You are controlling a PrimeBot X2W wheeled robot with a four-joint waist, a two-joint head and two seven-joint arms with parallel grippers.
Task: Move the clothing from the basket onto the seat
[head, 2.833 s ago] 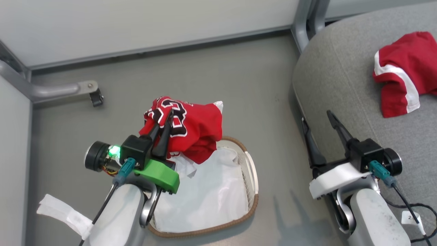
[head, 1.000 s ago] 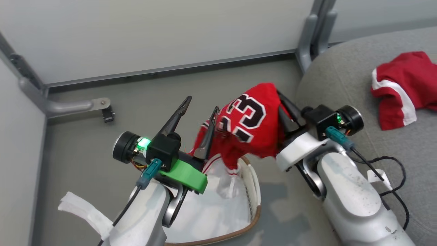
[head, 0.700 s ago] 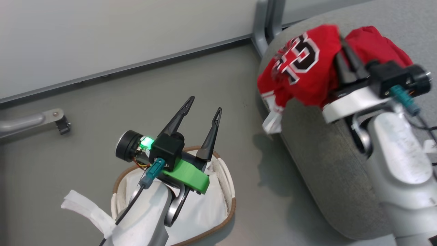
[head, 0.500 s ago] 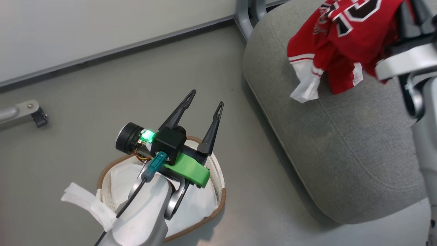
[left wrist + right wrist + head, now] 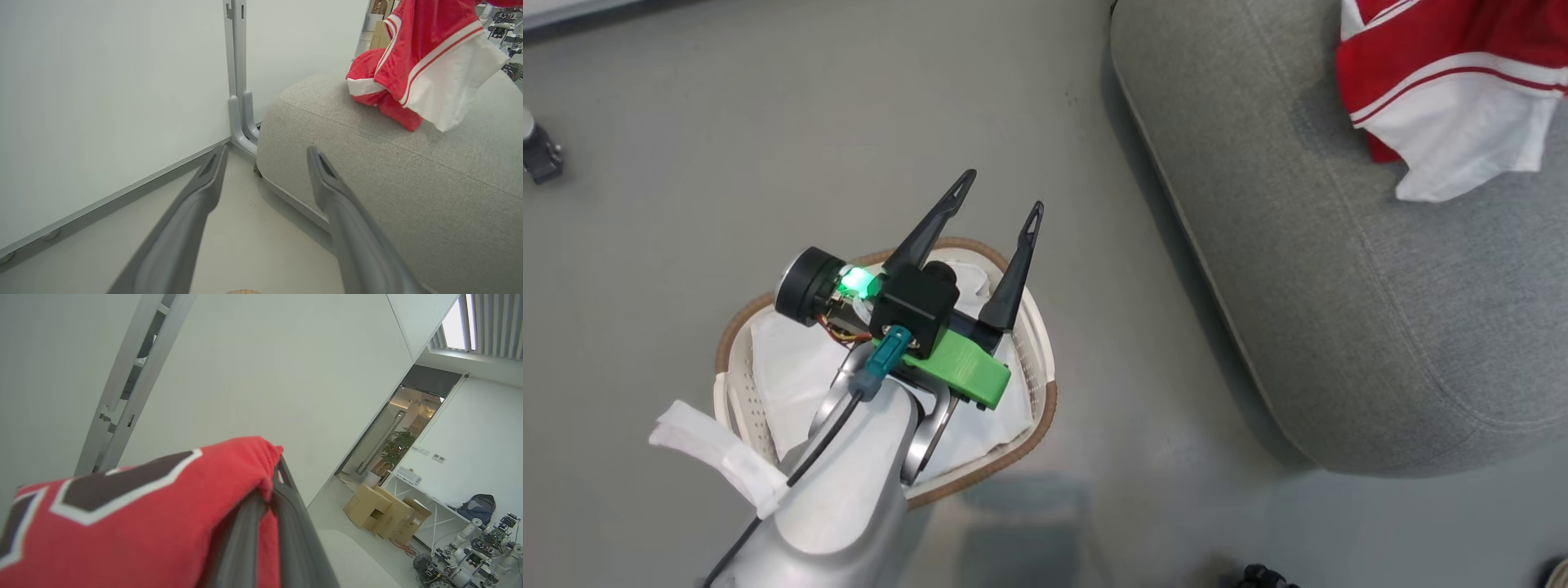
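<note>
Nearest, the left gripper (image 5: 1001,192) hangs empty, jaws spread wide, above the white perforated plastic basket with brown woven rim (image 5: 1045,392). Beyond, the right gripper (image 5: 280,473) pinches the red white-trimmed jersey (image 5: 1437,41), which hangs over the far edge of the large grey woven-fabric seat (image 5: 1339,327), beside a second red garment (image 5: 367,67) lying there.

We see the basket (image 5: 1046,384) on the floor (image 5: 727,122), left of the seat (image 5: 1339,310) and apart from it. A sheet (image 5: 783,377) lies in the basket. Our left fingers (image 5: 931,224) hang over the basket, tips past its far rim. The clothing (image 5: 1445,82) is up over the far right part of the seat, and some of it lies across our right fingers (image 5: 294,531). Behind the floor and the seat stands a wall (image 5: 102,81), with a post (image 5: 238,61) by the seat's corner.
</note>
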